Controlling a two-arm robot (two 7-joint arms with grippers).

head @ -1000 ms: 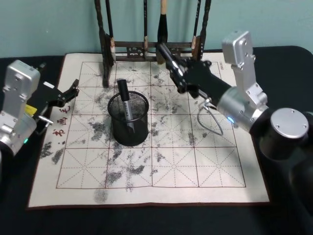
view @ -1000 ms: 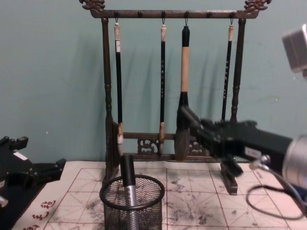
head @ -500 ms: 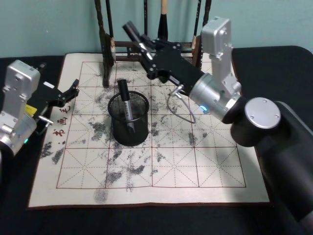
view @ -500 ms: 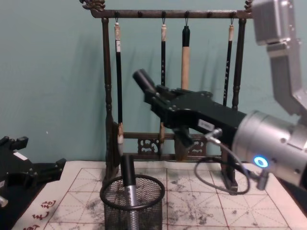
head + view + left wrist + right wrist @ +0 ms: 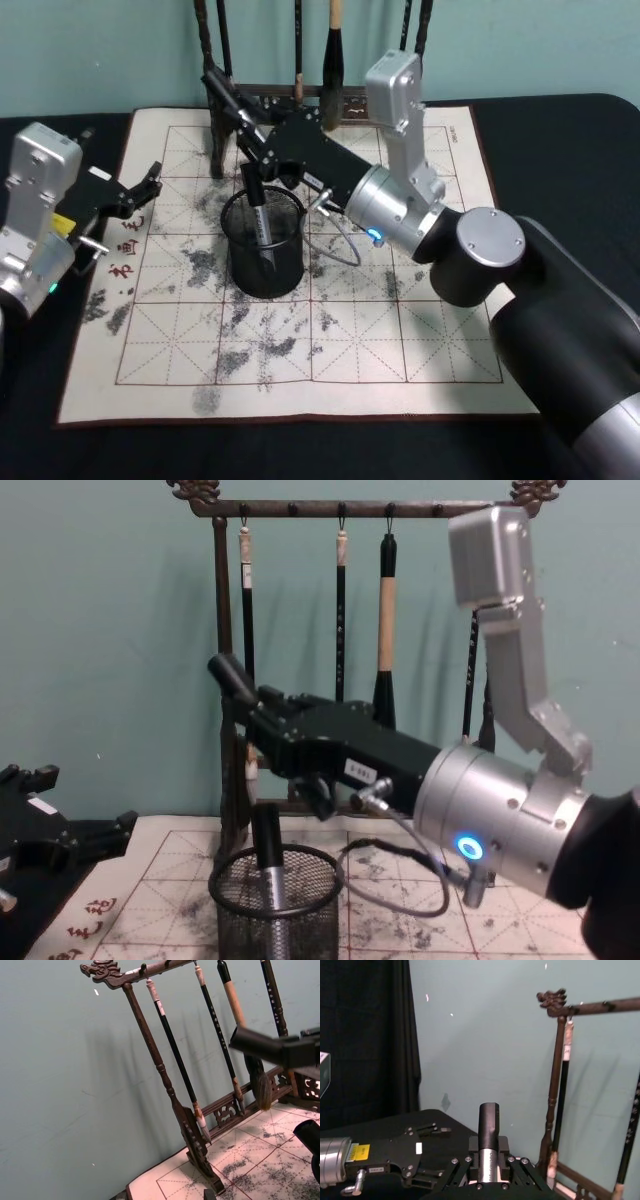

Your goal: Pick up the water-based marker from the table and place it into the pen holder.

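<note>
My right gripper (image 5: pixel 250 130) is shut on the water-based marker (image 5: pixel 222 88), a silver barrel with a black cap. It holds the marker tilted, cap up and pointing left, just behind and above the pen holder (image 5: pixel 238 272). In the chest view the marker (image 5: pixel 232 676) juts from the gripper (image 5: pixel 264 708) above the black mesh pen holder (image 5: pixel 232 908). The right wrist view shows the marker (image 5: pixel 488 1136) clamped between the fingers. A second marker (image 5: pixel 256 208) leans inside the holder. My left gripper (image 5: pixel 140 190) rests open at the mat's left edge.
The dark wooden brush rack (image 5: pixel 225 630) with several hanging brushes stands close behind the holder and the right gripper. The white gridded mat (image 5: pixel 400 340) covers the dark table. A loose cable (image 5: pixel 335 245) loops from the right wrist.
The right arm has swung left with the marker, from the mat's back right, in front of the rack, to just behind and above the pen holder. The left arm has not moved.
</note>
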